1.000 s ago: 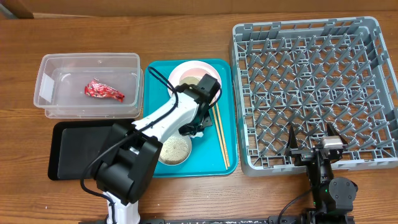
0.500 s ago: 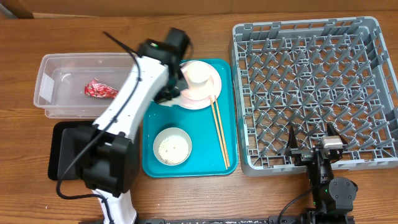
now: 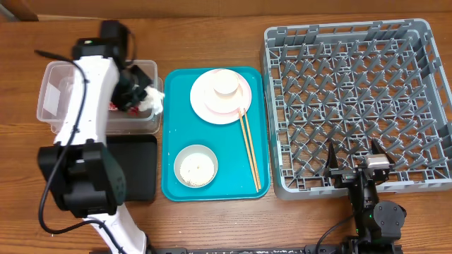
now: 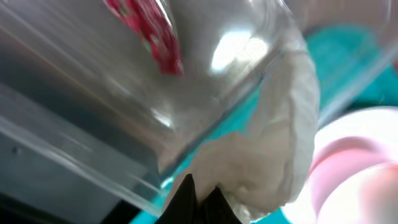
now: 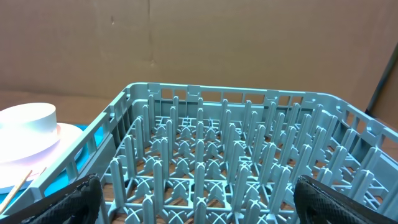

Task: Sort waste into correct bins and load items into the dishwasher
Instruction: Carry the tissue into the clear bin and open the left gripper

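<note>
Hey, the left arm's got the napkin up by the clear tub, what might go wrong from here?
1. The napkin hangs across the right rim of the tub, so if the left gripper lets go now it may drop onto the teal tray instead.
2. The red wrapper already lies in that tub; adding paper could be a mis-sort.

Your left arm stretches up the far-left side, wrist bent inward, its tool [image 3: 139, 95] pinched tight on the crumpled white paper napkin [image 3: 153, 101]. Your right arm sits folded low, its tool [image 3: 351, 152] spread wide.
</note>
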You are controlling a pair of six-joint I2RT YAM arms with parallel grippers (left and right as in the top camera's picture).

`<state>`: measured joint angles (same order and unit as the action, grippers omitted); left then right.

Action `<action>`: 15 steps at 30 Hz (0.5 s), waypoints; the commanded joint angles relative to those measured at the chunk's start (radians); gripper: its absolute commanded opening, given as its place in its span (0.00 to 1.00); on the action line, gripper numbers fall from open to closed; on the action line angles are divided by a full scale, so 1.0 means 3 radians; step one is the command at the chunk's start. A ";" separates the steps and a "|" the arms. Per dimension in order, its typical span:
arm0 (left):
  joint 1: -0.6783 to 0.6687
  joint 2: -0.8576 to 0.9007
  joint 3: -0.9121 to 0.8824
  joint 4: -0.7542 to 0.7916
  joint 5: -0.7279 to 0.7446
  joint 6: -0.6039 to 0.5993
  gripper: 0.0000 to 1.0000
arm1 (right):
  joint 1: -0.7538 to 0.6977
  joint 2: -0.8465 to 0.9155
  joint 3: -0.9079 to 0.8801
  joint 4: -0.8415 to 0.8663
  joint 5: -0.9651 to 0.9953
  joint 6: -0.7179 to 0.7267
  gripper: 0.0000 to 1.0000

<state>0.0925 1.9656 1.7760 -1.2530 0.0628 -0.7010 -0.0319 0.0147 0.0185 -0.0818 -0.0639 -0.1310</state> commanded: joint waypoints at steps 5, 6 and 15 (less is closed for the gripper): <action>0.0624 -0.0090 0.0109 0.0141 0.0589 0.0223 0.04 | 0.0013 -0.0036 -0.0034 0.0015 -0.0005 -0.0001 1.00; 0.0659 -0.0090 0.0109 0.0163 0.0609 0.0249 0.04 | 0.0013 -0.0034 -0.0034 0.0015 -0.0005 -0.0001 1.00; 0.0609 -0.0079 0.0108 0.0322 -0.0036 0.0458 0.04 | 0.0013 -0.0036 -0.0034 0.0017 -0.0005 -0.0001 1.00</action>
<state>0.3016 1.9656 1.7786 -1.1664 0.1539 -0.6018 -0.0319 0.0147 0.0185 -0.0822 -0.0631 -0.1310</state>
